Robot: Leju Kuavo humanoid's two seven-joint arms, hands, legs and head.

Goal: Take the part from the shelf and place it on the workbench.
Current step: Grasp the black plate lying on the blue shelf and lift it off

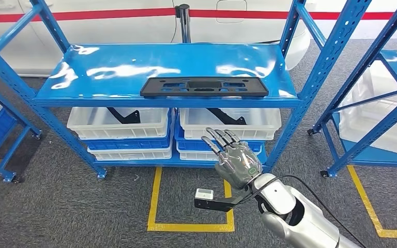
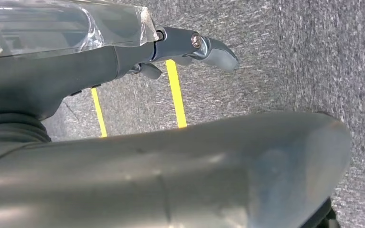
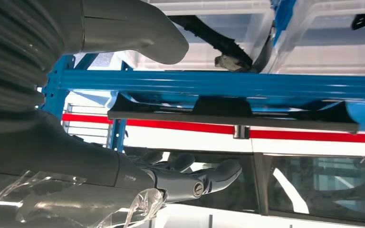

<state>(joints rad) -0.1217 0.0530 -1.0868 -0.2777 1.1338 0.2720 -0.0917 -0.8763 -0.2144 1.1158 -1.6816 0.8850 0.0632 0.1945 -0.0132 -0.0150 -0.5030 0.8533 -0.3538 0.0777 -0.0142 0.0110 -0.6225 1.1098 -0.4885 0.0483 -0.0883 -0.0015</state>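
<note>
The black part [image 1: 204, 87] lies flat at the front edge of the blue shelf [image 1: 108, 67]. Below that edge, the right hand [image 1: 233, 155] hovers spread and empty. Reaching step; next it must rise and grip the part.

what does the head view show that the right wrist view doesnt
Head view alone: the whole top of the blue shelf, the grey carpet with yellow floor lines, the right arm's silver forearm, and the long black part seen from above with its cutouts.

Right wrist view alone: the part's front edge seen side-on, the dark windows of the white car behind it, and the hand's thick grey thumb.

Both: the black part on the shelf, the white bins beneath it, and the right hand, open and short of the part.
</note>
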